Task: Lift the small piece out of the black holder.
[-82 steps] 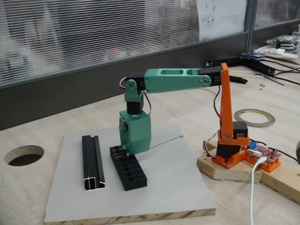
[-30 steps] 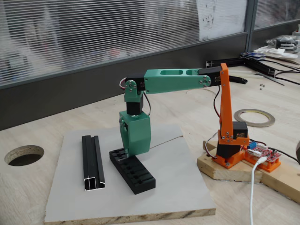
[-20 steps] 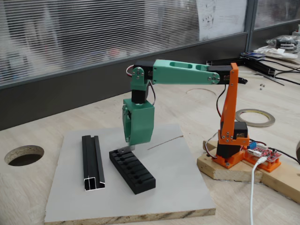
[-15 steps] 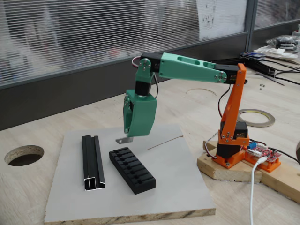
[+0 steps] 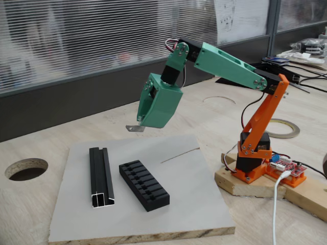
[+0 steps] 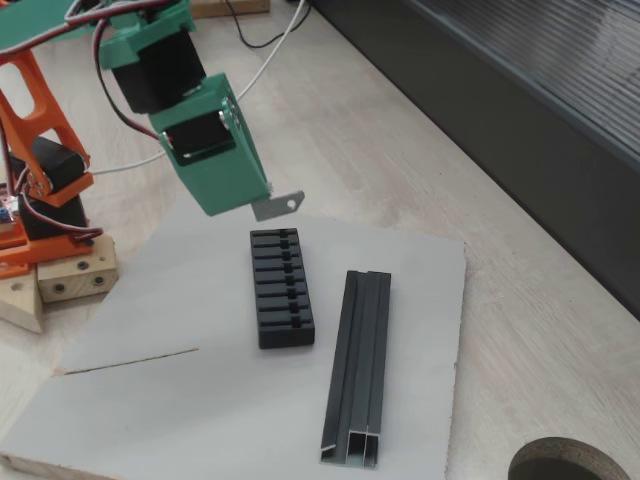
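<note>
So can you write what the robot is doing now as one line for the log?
gripper: shut on small piece | piece: lifted clear above black holder | holder: on grey board, beside black rail

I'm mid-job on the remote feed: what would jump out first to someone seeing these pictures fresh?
First, the green and orange arm reaching out over the grey board, its tool raised in the air and shut on a small silver piece. Below it, the black holder lies flat on the board, with a longer black rail beside it, the two apart.
</note>
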Available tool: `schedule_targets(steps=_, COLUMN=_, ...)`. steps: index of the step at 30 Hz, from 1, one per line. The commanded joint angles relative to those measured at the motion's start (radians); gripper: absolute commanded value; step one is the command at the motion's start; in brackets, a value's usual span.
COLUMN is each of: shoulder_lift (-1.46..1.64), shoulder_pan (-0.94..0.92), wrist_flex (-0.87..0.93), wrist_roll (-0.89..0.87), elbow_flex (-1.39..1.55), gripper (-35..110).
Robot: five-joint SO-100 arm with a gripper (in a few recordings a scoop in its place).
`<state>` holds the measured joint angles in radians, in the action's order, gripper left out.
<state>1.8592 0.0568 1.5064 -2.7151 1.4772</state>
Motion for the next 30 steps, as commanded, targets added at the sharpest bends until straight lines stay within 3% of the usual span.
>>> schedule_targets(steps=1, shoulder_lift=0.054, shoulder_pan=0.012, wrist_flex=0.005, wrist_roll=-0.011, elbow_flex=-0.083, gripper=6)
schedule_targets(steps=30, shoulder_lift=0.054, shoulder_pan=0.014, wrist_flex=0.006, wrist_roll=-0.011, elbow_flex=-0.135, gripper=6)
